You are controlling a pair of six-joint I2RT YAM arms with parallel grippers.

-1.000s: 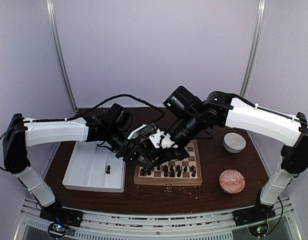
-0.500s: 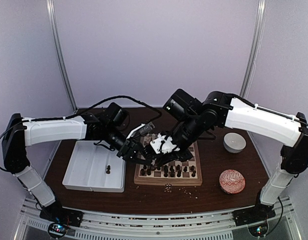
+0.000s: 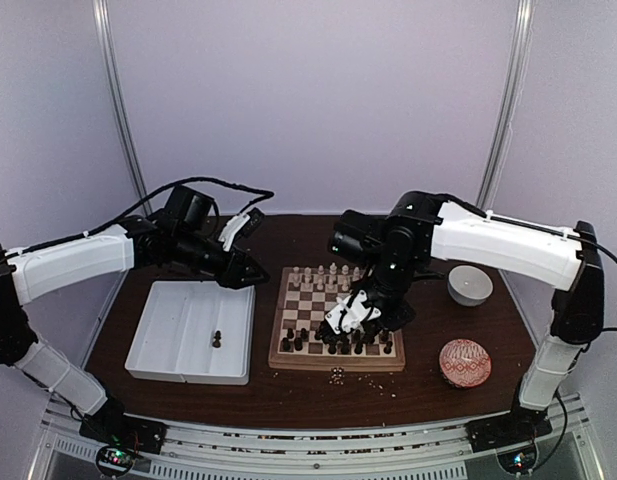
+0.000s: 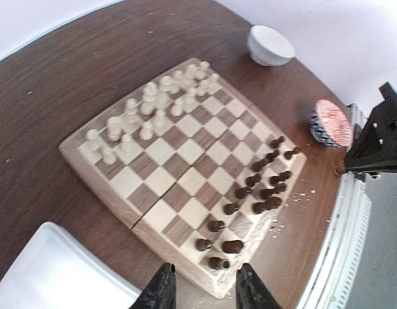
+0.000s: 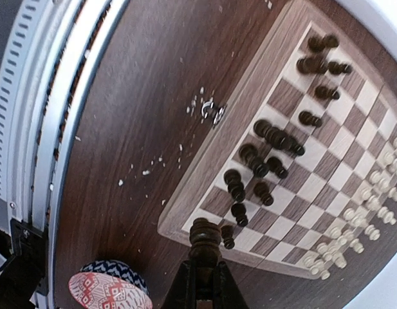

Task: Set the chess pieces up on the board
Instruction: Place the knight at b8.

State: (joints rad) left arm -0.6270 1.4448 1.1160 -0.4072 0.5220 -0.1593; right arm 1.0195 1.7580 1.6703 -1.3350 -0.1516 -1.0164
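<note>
The chess pieces (image 4: 160, 119) are nearly all home, and here comes one more: the right fingers (image 5: 179, 290) are clamped shut on a dark piece (image 5: 204, 237), holding it upright above the dark rows at the near side of the board (image 4: 185, 174). A second ago both arms were huddled together over the board's near left. Now the left fingers (image 4: 161, 291) have come apart, standing partly open with nothing between them, and that arm has swung back out over the far edge of the white tray (image 3: 178, 330). That reads like a handover just completed. Cream men line the two far rows, dark men stand in the near two with gaps showing, and one lone dark man (image 3: 217, 339) waits in the tray. Next job, I'd say: lower this one into an open near-row square without clipping its neighbours.
</note>
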